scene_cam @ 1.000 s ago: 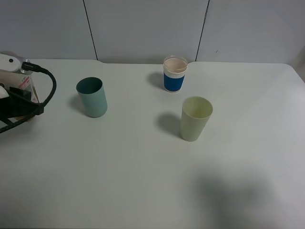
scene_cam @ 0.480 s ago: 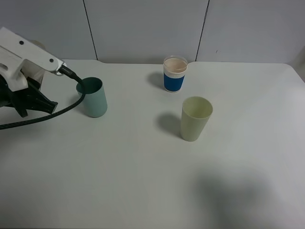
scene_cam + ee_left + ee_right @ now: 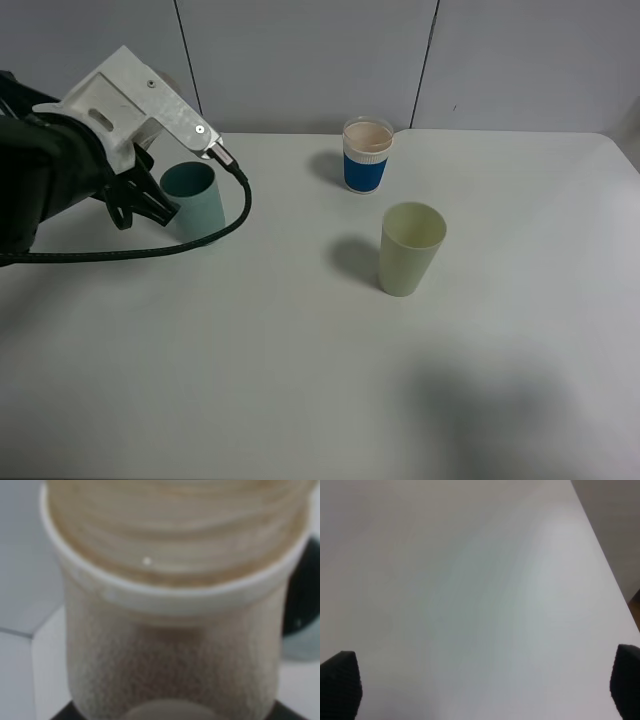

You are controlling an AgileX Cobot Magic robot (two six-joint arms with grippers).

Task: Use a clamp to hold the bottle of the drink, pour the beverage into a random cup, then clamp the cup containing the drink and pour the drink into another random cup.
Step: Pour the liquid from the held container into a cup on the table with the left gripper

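Left wrist view: the left clamp (image 3: 150,205) was clenched on the bottle (image 3: 170,630), whose threaded mouth filled the frame.
The teal-green tumbler (image 3: 195,205) stood just beside that clamp; the yellow-green tumbler (image 3: 410,250) and blue cup (image 3: 366,156) stood well apart from it. The right gripper (image 3: 482,682) hung spread wide above the table (image 3: 470,580).

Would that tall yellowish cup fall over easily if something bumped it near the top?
Probably yes. The cup is tall and narrows toward its base, so a high nudge would likely tip it. It looks empty, so it is probably light. On the smooth table, a low push might just slide it.
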